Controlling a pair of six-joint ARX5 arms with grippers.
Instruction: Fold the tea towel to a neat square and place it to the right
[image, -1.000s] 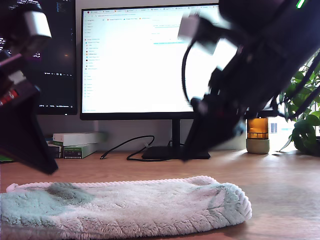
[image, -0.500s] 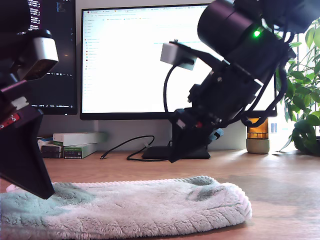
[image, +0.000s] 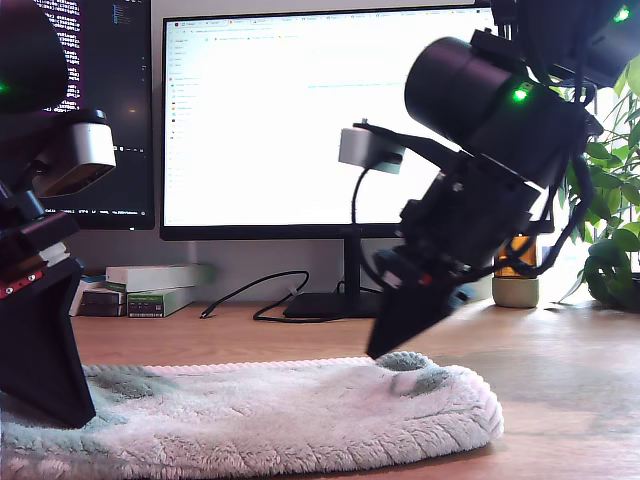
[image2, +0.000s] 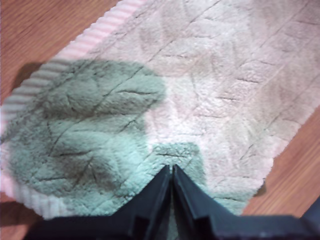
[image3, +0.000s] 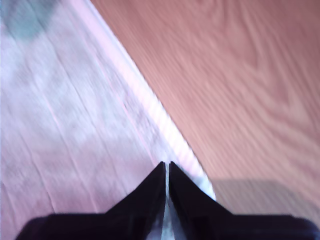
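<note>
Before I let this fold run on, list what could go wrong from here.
1. My first claw has its jaws shut with the tips down at the tea towel. A lift may come up empty unless it reopens to pinch.
2. My second claw, also shut, sits right at the ribbed hem beside the bare wooden desk. It could slip off the edge and scrape the wood.

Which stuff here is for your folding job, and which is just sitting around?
For the job: the tea towel, my first gripper, my second gripper.

Just sitting around: monitor, boxes, black cable, amber jar, plant.
</note>
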